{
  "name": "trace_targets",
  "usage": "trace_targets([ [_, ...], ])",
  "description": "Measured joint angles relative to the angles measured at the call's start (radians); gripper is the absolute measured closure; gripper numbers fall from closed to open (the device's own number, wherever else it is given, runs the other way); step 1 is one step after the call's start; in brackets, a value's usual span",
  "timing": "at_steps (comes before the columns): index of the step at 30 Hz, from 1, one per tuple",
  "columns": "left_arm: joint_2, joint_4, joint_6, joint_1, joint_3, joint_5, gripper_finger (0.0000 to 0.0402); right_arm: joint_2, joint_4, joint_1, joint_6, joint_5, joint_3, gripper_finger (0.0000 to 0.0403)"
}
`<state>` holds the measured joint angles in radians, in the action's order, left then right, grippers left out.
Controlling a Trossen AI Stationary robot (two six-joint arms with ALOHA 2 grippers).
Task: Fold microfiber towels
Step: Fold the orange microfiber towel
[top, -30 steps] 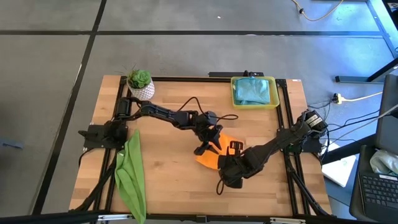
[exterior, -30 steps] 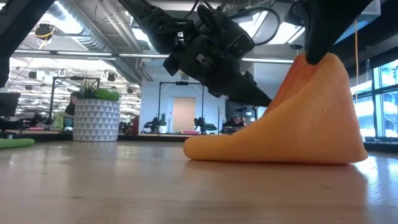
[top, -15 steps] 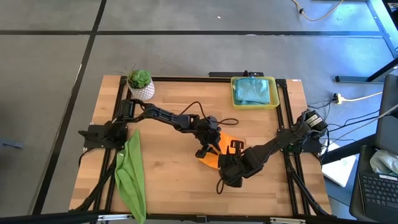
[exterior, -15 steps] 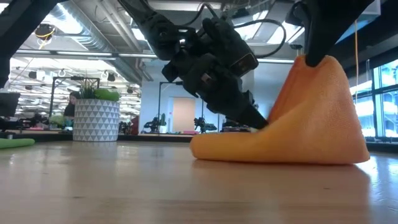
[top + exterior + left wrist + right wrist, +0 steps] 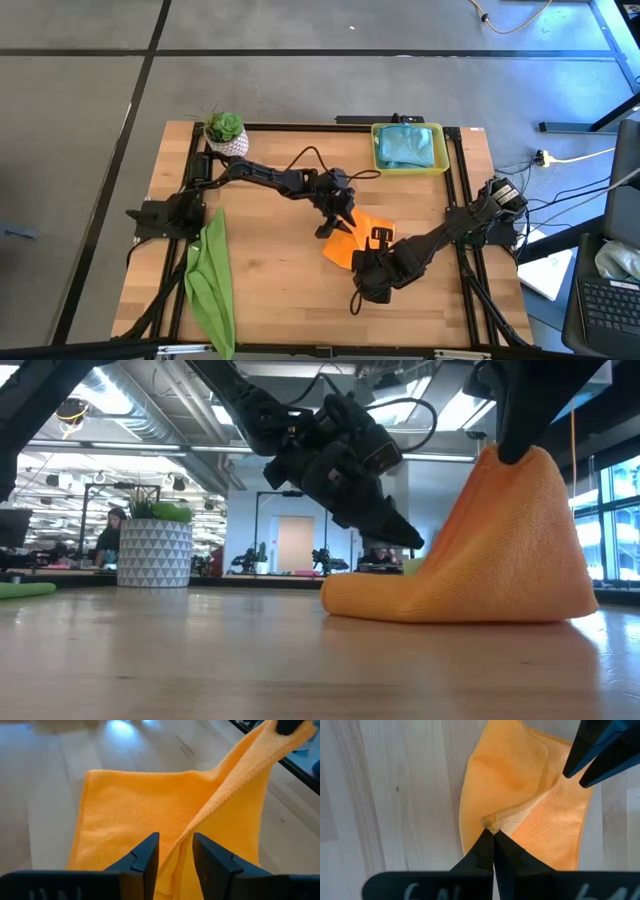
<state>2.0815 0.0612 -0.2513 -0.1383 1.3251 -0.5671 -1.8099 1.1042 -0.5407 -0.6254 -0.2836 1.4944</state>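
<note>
High view
- orange towel: mid-table, slightly right of centre, partly under both grippers.
- left gripper: at the towel's far-left edge, tips pointing down at it.
- right gripper: over the towel's right part.
- green towel: bunched in a long strip at the near-left edge, well apart.
- teal towels: piled in the tray, far right.
- plant: far-left corner, clear of the work.

Low view
- Orange towel: pulled up into a tent; peak hangs from the right gripper, base spread on the table.
- Left gripper: low beside the tent's left flank, just above the flat part.
- Handling (judged): light, limp, slightly grippy pile; drapes from one pinch and holds no shape.

Left wrist view
- Left fingers: apart, nothing between them; a raised ridge of cloth runs into the gap.
- Orange towel: flat layer lies smooth beyond.

Right wrist view
- Right gripper: pinched closed on a small tuck at the towel's edge.
- Where to hold (judged): edges or corners, thin pinch; a mid-cloth grab would bunch the layers. The ridge looks a fair spot for the left.
</note>
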Motion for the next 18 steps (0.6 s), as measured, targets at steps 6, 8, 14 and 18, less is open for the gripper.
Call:
trace_targets([
  [6,0.024,-0.004,-0.015,0.020,0.000,-0.002,0.0290,0.000,-0.002,-0.002,-0.005,-0.002,0.000,0.0403],
  [8,0.048,-0.004,-0.004,0.029,0.000,0.000,0.0290,0.000,0.002,-0.002,-0.001,-0.005,0.000,0.0403],
  [14,0.060,0.000,0.039,0.037,0.000,0.001,0.0290,0.000,0.015,-0.002,0.002,-0.010,0.000,0.0403],
  [18,0.052,-0.024,0.036,0.027,0.000,-0.009,0.0290,0.000,0.015,-0.002,0.002,-0.011,0.000,0.0403],
])
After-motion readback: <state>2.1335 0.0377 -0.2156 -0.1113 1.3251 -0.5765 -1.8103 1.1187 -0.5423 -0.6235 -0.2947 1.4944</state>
